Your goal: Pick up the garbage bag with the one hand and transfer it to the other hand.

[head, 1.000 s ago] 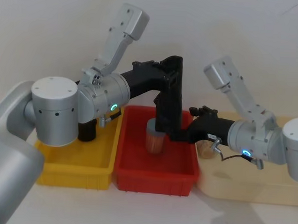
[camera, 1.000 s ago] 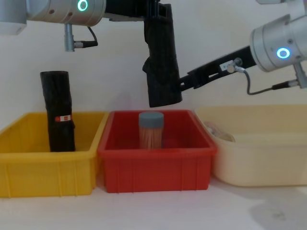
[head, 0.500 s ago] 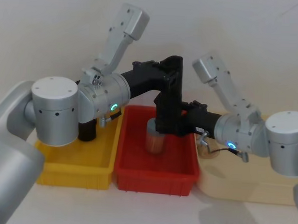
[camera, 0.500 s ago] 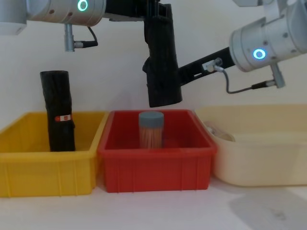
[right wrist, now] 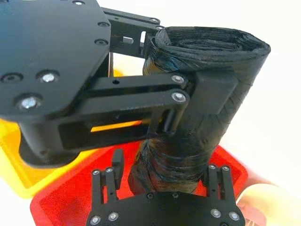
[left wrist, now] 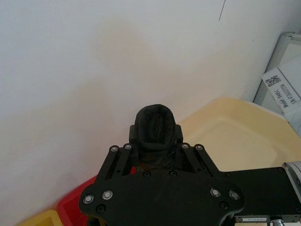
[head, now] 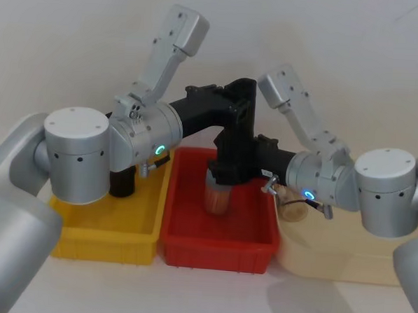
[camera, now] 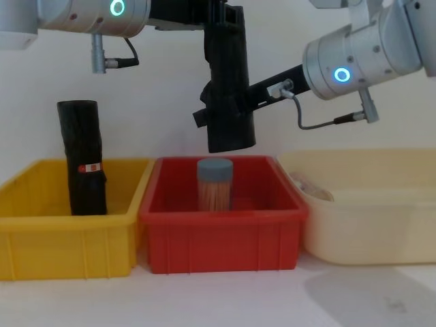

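Two end effectors meet at the garbage bag (camera: 228, 88) above the red bin (camera: 221, 235): my left (camera: 219, 24) clamps it, my right (right wrist: 162, 181) seemingly unclosed, so early release drops it

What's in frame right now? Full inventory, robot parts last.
garbage bag: 1, black, held upright in the air above the red bin
labelled black roll: 1, black, standing in the yellow bin
capped jar: 1, grey lid, in the red bin
yellow bin: 1, left
red bin: 1, middle
cream bin: 1, right
left end effector: green ring, shut on the bag's upper part
right end effector: blue ring, fingers open either side of the bag's lower part
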Controlling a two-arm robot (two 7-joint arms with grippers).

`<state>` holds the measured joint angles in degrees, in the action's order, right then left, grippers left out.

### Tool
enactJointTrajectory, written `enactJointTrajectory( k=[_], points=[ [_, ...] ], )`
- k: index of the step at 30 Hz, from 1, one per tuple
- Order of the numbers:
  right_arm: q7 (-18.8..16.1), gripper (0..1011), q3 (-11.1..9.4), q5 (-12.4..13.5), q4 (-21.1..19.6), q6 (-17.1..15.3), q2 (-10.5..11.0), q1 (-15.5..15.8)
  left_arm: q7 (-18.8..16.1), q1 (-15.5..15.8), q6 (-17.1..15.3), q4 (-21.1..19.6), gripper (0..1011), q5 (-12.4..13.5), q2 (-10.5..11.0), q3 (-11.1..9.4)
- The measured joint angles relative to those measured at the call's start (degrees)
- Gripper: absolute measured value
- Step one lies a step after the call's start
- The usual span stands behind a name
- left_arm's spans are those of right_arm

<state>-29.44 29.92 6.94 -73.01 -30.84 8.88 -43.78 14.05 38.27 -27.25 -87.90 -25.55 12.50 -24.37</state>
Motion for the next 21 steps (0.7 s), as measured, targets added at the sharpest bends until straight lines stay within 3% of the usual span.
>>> enactJointTrajectory(
  k=[10, 15, 21],
  points=[
    [0.38, 664, 0.13, 0.12, 0.99, 0.29, -0.77, -0.45, 0.0, 0.0, 0.0, 0.0, 378, 0.0, 0.0, 0.0],
    [0.46, 543, 0.19, 0.17, 1.19, 0.37, -0.93, -0.56, 0.0, 0.0, 0.0, 0.0, 497, 0.0, -0.01, 0.0],
    [1.15, 530, 0.19, 0.17, 1.1, 0.42, -0.86, -0.51, 0.0, 0.0, 0.0, 0.0, 685, 0.0, -0.01, 0.0]
  ],
)
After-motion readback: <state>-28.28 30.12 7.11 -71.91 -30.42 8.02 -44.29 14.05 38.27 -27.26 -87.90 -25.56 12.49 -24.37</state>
